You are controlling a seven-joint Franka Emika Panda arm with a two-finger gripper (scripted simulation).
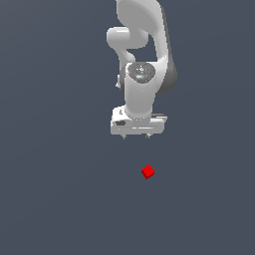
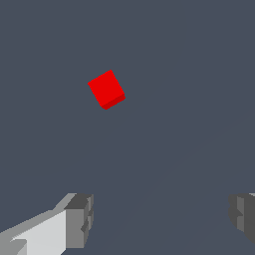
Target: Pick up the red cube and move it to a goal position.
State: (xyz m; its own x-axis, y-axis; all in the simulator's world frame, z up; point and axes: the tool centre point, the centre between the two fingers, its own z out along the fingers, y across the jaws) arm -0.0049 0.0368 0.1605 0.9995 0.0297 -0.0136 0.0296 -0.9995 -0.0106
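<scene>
From the exterior view my white arm [image 1: 142, 50] comes down from the top edge, a little to the exterior view's right of the middle, and ends in my gripper [image 1: 136, 136], whose two short fingertips poke out under the broad pale hand. The plain dark grey floor [image 1: 55, 189] fills everything around me. Below my hand, and slightly toward the exterior view's right, lies the red cube [image 1: 148, 172], small and bright, turned so that one corner points toward the camera; it sits on the floor, apart from my fingertips, with bare grey between us. Nothing is touching it. In my wrist view, the cube [image 2: 106, 89] shows again, a flat red top with a darker side face, lying on the same grey floor [image 2: 189, 74] ahead of my fingers and not between them. One finger [image 2: 78, 220] shows as a pale body with a grey ridged pad, and the other finger [image 2: 242, 215] is only a grey pad at the far edge of the picture. My jaws stand spread wide, with a broad stretch of bare floor between the two pads, and they hold nothing.
</scene>
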